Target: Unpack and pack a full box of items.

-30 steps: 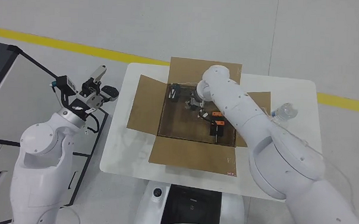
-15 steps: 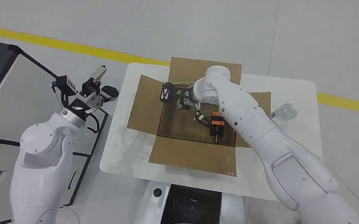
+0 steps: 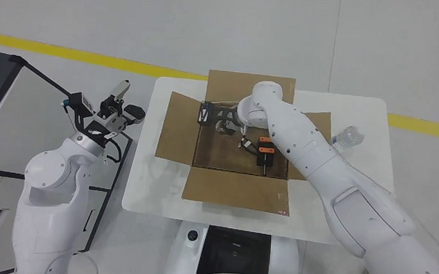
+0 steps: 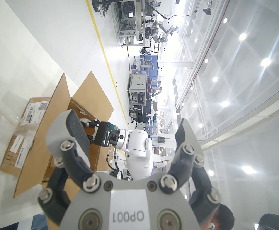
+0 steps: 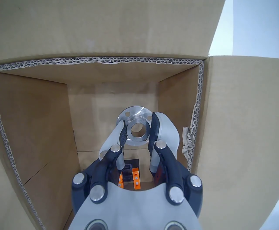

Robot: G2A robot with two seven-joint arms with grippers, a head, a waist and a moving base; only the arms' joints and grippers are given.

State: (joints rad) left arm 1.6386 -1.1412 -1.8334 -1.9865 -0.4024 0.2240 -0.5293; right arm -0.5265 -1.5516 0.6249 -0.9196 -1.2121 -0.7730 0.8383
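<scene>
Our right gripper (image 5: 137, 130) is pinching the raised hub of a metal flange (image 5: 133, 113) inside the cardboard box (image 5: 39, 113), while the left gripper (image 4: 127, 120) hangs spread wide and empty off to the side of the tabletop (image 3: 330, 101). We judge the flange heavy, rigid and slick, so the hub looks the soundest place to hold it, squarely and firmly. The gripper partly hides the orange-and-black parts (image 5: 135, 175) beneath, and we cannot tell whether the flange rests on the box floor or hangs clear.

Pale grey floor (image 3: 100, 24) all around, a yellow line (image 3: 77, 56) striping across it behind the white table (image 3: 362, 113), and off in the hall rows of round ceiling lights (image 4: 242, 36) blaze over blue workstations (image 4: 142, 64)
</scene>
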